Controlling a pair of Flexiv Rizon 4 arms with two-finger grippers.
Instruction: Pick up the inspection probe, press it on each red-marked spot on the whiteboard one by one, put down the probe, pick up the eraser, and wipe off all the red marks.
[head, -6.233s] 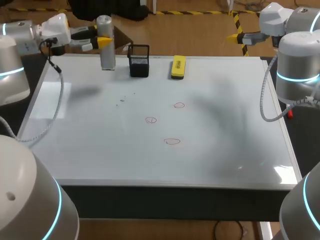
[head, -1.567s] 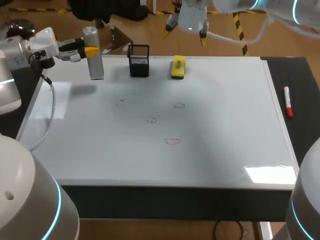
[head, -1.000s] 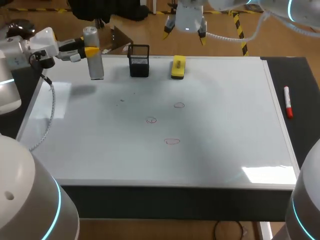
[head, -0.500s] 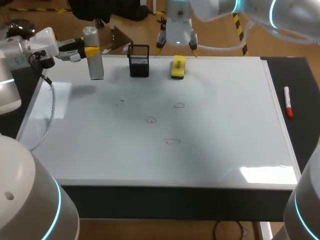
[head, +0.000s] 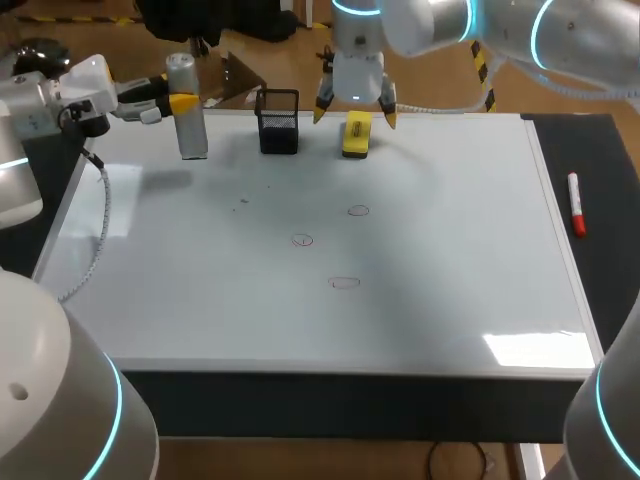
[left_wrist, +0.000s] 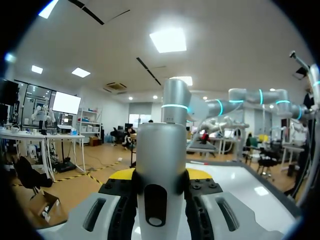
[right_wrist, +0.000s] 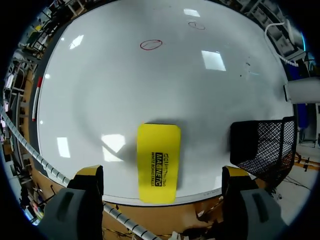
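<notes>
My left gripper is shut on the silver inspection probe, holding it upright at the whiteboard's far left corner; in the left wrist view the probe stands between the yellow fingertips. The yellow eraser lies at the whiteboard's far edge. My right gripper hangs open just above it, one fingertip to each side; in the right wrist view the eraser lies between the spread fingers, untouched. Three red circles mark the whiteboard near its middle.
A black mesh cup stands just left of the eraser, close to my right gripper's finger. A red marker lies on the dark strip right of the whiteboard.
My right arm has come down and a little leftward from behind the table until its open gripper straddles the eraser. The left arm and probe have moved a little left and down.
</notes>
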